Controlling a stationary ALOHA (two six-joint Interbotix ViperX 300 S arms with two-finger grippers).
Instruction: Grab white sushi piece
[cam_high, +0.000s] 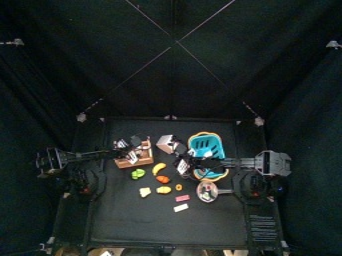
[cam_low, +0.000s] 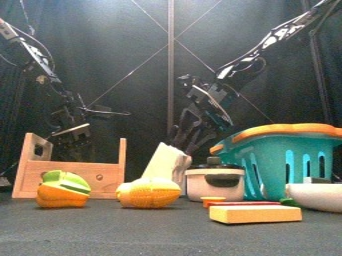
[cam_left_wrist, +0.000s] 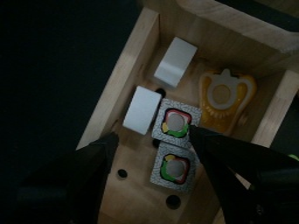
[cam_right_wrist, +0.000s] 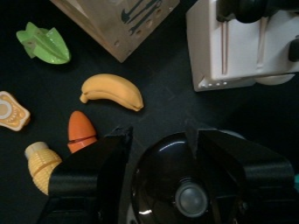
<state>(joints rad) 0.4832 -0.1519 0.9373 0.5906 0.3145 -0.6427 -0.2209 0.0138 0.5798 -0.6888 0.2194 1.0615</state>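
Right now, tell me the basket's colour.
Teal basket with an orange rim, clearest in the front view.

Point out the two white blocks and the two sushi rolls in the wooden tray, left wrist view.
Upper white block (cam_left_wrist: 177, 62), left wrist view, top face.
Lower white block (cam_left_wrist: 142, 110), left wrist view, top face.
Upper roll (cam_left_wrist: 177, 122), left wrist view, filling.
Lower roll (cam_left_wrist: 173, 166), left wrist view, filling.

Black curtains (cam_high: 80, 60) close the pen on every side, hanging in soft folds. Thin pale poles (cam_high: 171, 45) cross overhead in the top view. The table (cam_high: 134, 225) is small, black and matte. Light is dim and even.
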